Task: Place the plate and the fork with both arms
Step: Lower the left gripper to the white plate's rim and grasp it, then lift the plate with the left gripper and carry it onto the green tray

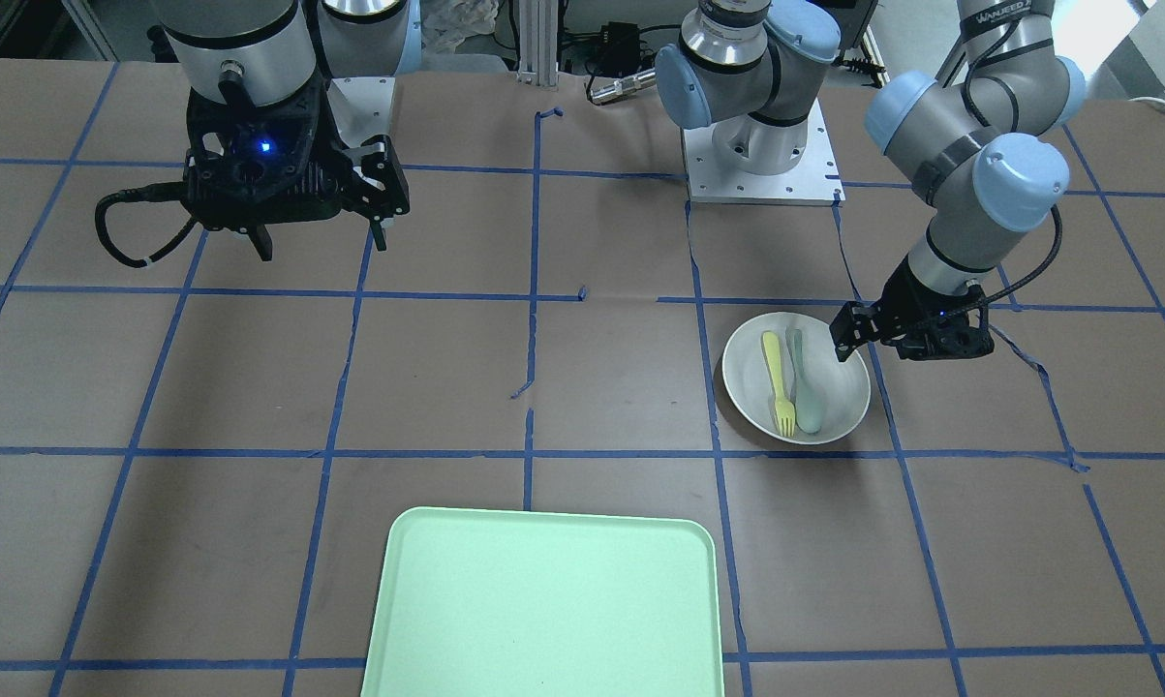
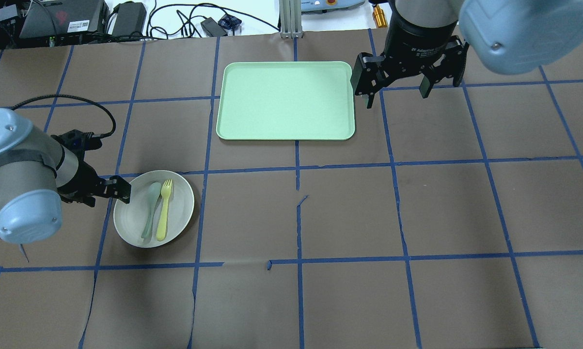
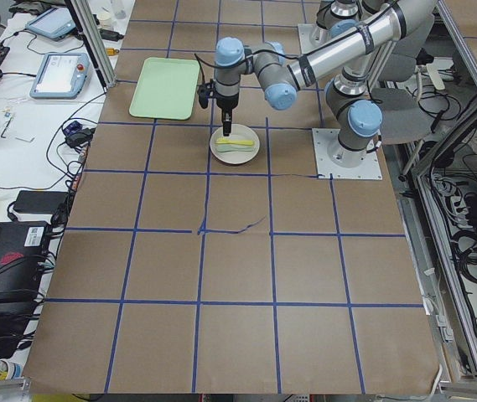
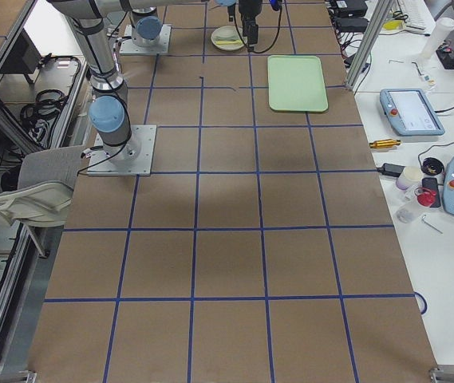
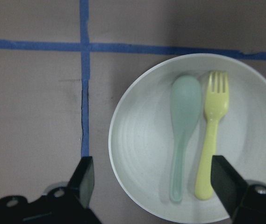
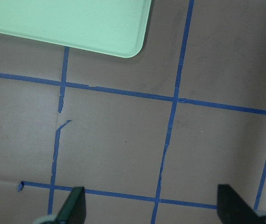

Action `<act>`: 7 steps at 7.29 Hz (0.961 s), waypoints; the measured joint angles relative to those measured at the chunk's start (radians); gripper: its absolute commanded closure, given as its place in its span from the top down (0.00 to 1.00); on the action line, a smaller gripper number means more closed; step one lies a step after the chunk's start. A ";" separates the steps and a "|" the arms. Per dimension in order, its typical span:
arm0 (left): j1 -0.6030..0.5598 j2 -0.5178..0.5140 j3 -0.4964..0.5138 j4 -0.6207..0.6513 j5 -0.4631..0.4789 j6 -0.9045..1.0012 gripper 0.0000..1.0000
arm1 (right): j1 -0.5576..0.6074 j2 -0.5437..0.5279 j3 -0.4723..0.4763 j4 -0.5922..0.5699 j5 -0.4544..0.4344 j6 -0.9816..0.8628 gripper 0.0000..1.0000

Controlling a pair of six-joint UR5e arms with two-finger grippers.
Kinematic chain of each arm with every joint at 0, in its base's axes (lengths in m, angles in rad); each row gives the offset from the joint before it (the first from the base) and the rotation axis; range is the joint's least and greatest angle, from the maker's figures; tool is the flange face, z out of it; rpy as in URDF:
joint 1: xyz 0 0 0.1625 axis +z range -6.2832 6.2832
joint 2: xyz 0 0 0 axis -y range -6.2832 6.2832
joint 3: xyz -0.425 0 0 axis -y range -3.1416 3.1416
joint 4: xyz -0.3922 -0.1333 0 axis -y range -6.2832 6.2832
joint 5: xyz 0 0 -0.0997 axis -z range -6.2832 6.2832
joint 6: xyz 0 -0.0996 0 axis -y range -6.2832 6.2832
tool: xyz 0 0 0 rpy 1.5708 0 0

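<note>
**Left arm lining up on the plate's rim**

The plate [image 2: 130,215] sits on the table at the left, nearer the robot than the tray [image 2: 286,99]. The fork [image 2: 164,209] lies in it just right of a spoon [image 2: 150,209]. Its long axis runs near to far, tines pointing far, toward the tray's side.

The left gripper [image 2: 119,189] hangs at the plate's left rim, jaws apart and empty. The grasp looks not yet made; next it likely must lower and pinch the rim.

The right gripper [image 2: 396,92] hovers beside the tray's right edge, jaws apart and empty.

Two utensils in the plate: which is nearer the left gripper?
The grey-green plastic spoon: it lies on the side of the round off-white plate toward the left gripper, the pale-yellow plastic fork beyond it.
</note>
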 measured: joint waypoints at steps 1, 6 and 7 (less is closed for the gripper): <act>0.023 -0.027 -0.040 0.060 0.001 0.013 0.75 | 0.000 0.000 0.000 0.000 0.001 0.000 1.00; 0.044 -0.086 -0.058 0.108 0.006 0.018 0.00 | 0.000 0.000 0.001 0.000 0.003 0.000 1.00; 0.043 -0.085 -0.053 0.101 0.002 0.017 0.00 | 0.000 0.000 0.001 0.001 0.003 0.000 1.00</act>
